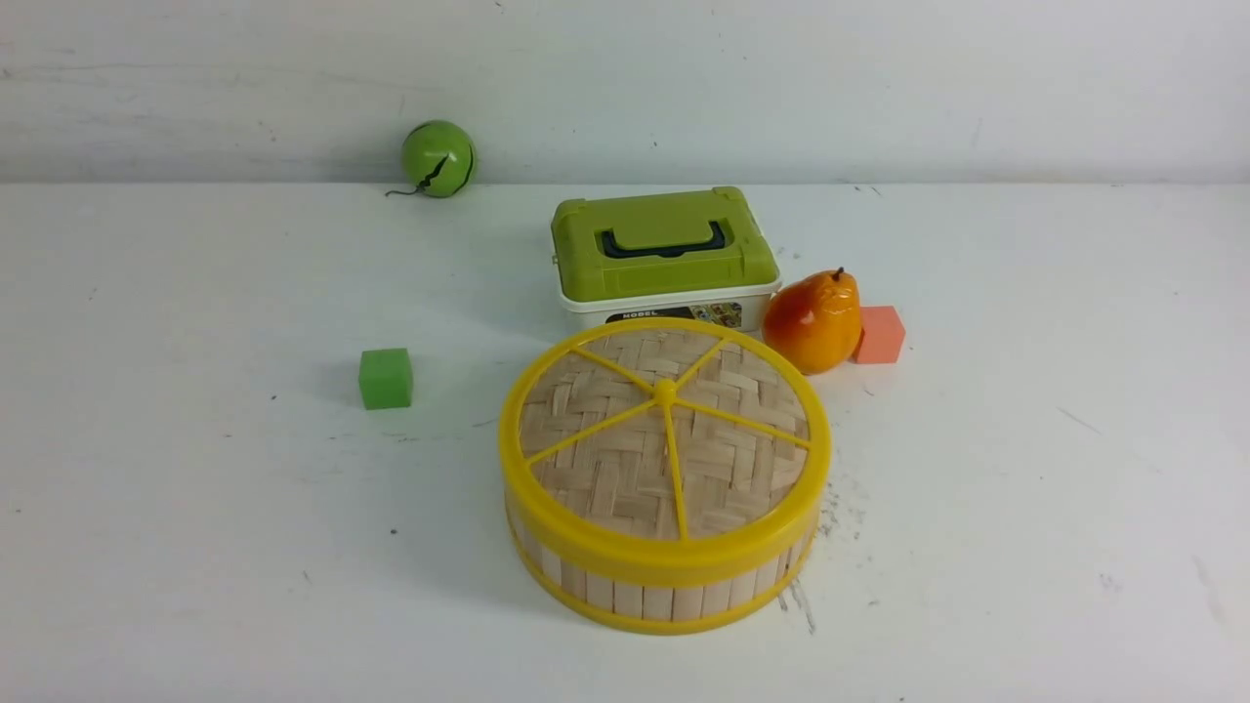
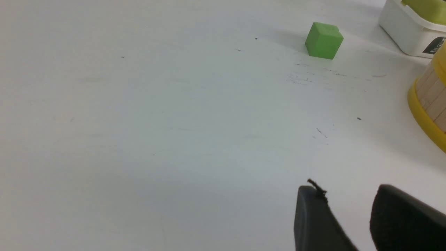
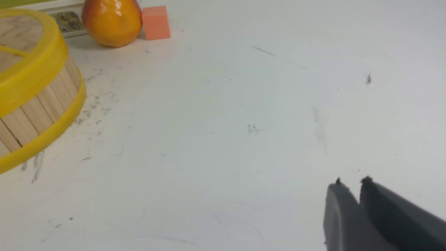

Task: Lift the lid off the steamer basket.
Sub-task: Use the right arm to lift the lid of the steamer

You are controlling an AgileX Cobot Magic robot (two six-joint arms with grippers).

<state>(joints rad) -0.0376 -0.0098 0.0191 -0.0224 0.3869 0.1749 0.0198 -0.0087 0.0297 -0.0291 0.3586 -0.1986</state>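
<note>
The steamer basket (image 1: 664, 598) stands on the white table near the front middle, with pale slat walls and yellow hoops. The lid (image 1: 605, 459) sits flat on top of it, woven bamboo under a yellow rim, spokes and centre knob. Neither arm shows in the front view. In the left wrist view my left gripper (image 2: 348, 190) hangs open and empty over bare table, with the basket's wall (image 2: 430, 101) off to one side. In the right wrist view my right gripper (image 3: 352, 183) has a narrow gap between its tips and holds nothing, well away from the basket (image 3: 38, 111) and lid rim (image 3: 31, 69).
A white box with a green handled lid (image 1: 664, 244) stands right behind the basket. An orange pear (image 1: 812, 320) and a salmon cube (image 1: 881, 334) lie to its back right. A green cube (image 1: 385, 378) sits to the left, and a green ball (image 1: 437, 158) by the back wall.
</note>
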